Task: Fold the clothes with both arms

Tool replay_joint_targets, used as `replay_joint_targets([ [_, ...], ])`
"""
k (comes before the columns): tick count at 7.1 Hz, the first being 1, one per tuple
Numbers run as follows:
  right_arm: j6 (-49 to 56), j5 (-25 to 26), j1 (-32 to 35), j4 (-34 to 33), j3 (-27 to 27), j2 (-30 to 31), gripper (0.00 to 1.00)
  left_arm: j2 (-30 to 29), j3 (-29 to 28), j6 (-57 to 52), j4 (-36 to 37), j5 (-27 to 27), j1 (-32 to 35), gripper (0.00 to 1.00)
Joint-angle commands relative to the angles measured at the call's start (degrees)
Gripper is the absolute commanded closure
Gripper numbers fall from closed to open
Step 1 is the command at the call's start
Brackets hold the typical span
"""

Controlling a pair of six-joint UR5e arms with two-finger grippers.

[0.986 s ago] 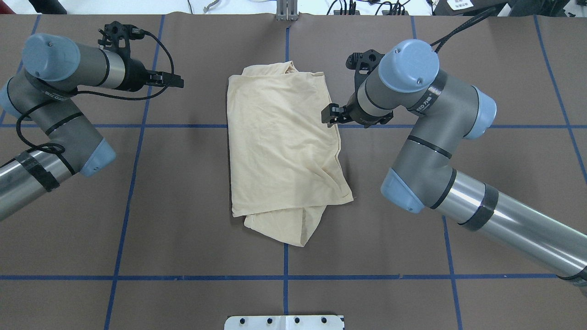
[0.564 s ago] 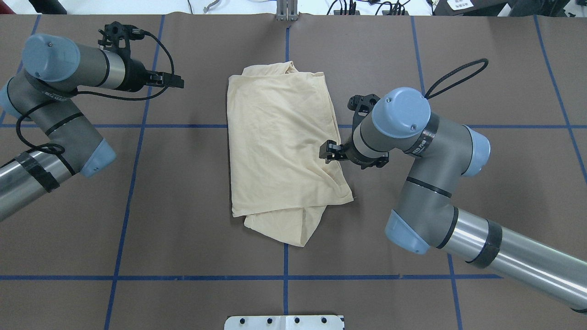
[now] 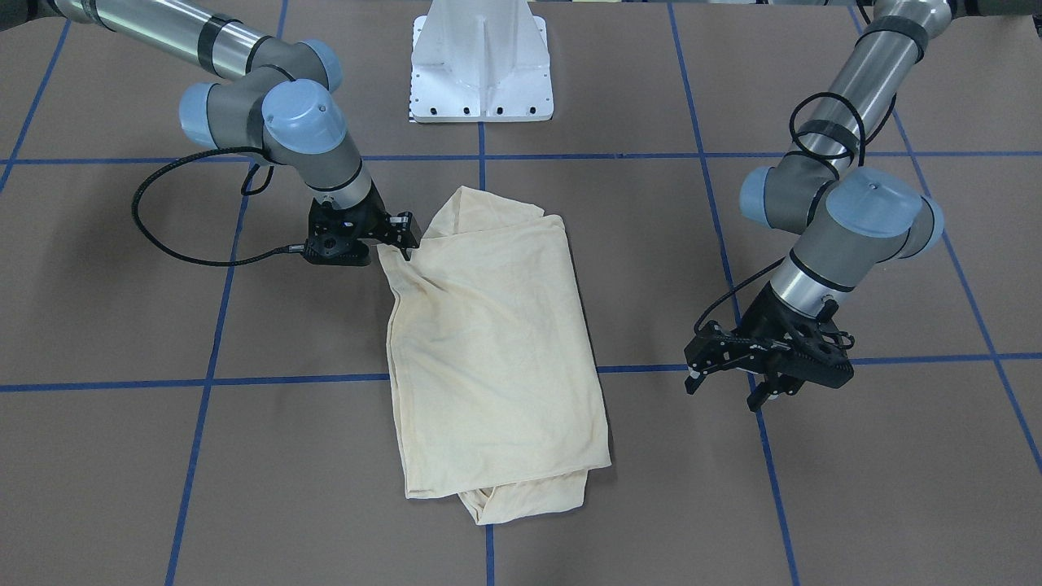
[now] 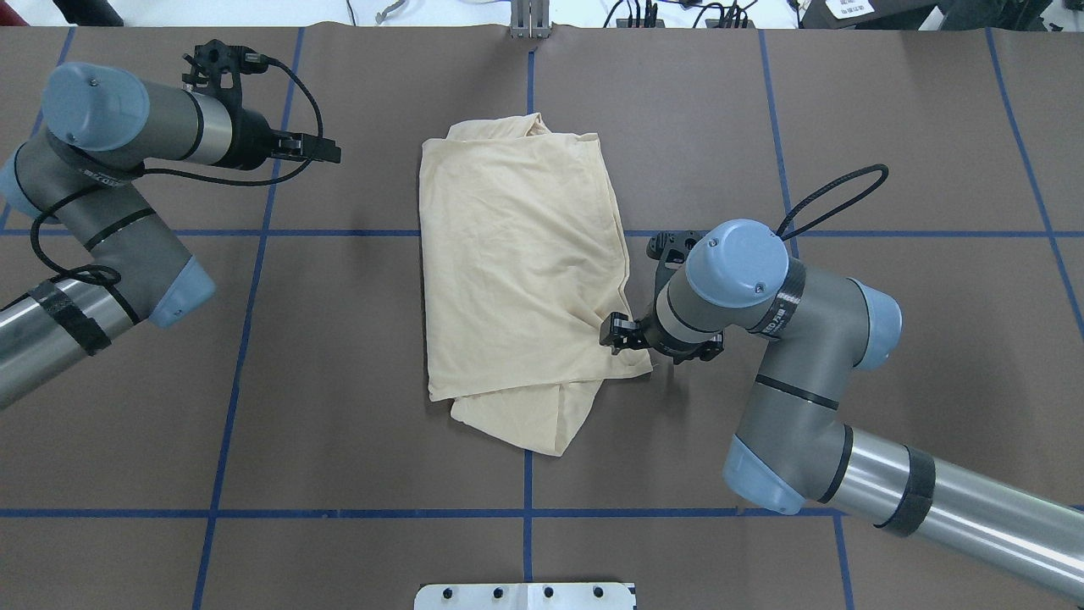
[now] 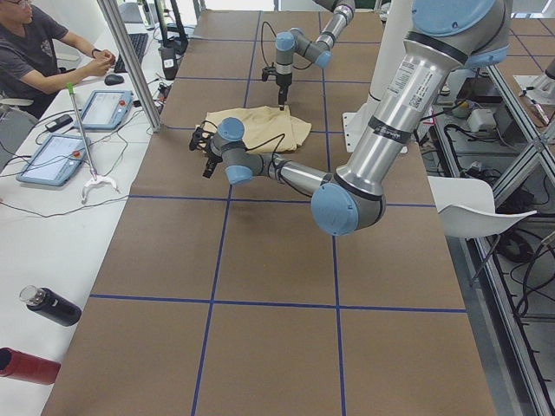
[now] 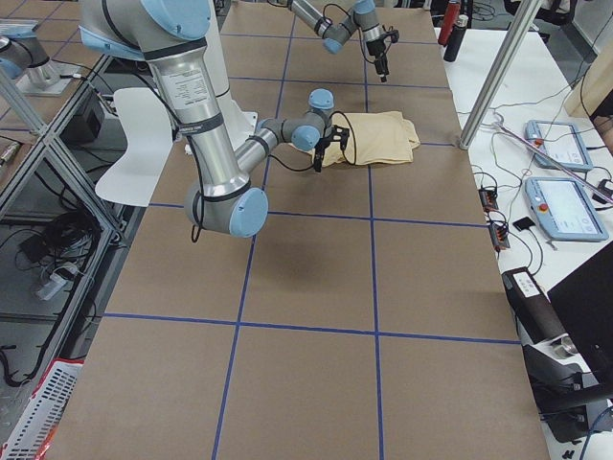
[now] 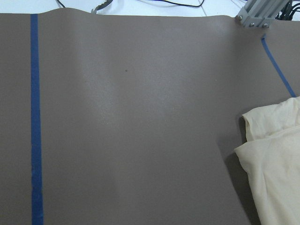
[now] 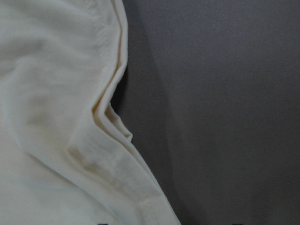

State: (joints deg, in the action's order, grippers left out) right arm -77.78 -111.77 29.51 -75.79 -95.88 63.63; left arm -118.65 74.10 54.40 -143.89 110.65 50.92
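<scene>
The pale cream T-shirt lies folded into a rough rectangle in the middle of the table, with a sleeve end poking out at its near edge. No print or tag shows. My right gripper is low at the shirt's right edge, just above its near right corner; in the front view it touches the fabric there. Its wrist view shows only the hem close up, and the jaws look open. My left gripper is open and empty, well left of the shirt; in the front view its fingers are spread.
The white pedestal base stands at the robot's side of the table. A metal post is at the far edge. Blue tape lines cross the brown cover. An operator, tablets and bottles are on the side bench.
My right gripper has moved along the shirt's right edge toward the robot, from the far part down to the near right corner. The left arm and the shirt have not moved.
</scene>
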Motion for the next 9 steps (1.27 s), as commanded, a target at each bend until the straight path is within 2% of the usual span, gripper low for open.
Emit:
replay_joint_targets([
  [1, -0.1, -1.4, -0.8, -0.3, -0.1, 0.1, 0.34, 0.0, 0.1, 0.0, -0.1, 0.0, 0.0, 0.00],
  [3, -0.4, -1.5, -1.0, -0.3, 0.0, 0.3, 0.41, -0.1, 0.1, 0.0, -0.1, 0.0, 0.0, 0.00],
  [4, -0.4, -1.7, -0.9, -0.4, 0.1, 0.4, 0.75, -0.2, 0.1, 0.0, -0.1, 0.0, 0.0, 0.00],
  [5, -0.4, -1.7, -0.9, -0.4, -0.2, 0.7, 1.00, -0.3, 0.1, 0.0, -0.1, 0.0, 0.0, 0.00],
  [9, -0.4, -1.9, -0.9, -0.5, -5.3, 3.1, 1.00, -0.3, 0.7, 0.0, 0.3, 0.0, 0.0, 0.00],
])
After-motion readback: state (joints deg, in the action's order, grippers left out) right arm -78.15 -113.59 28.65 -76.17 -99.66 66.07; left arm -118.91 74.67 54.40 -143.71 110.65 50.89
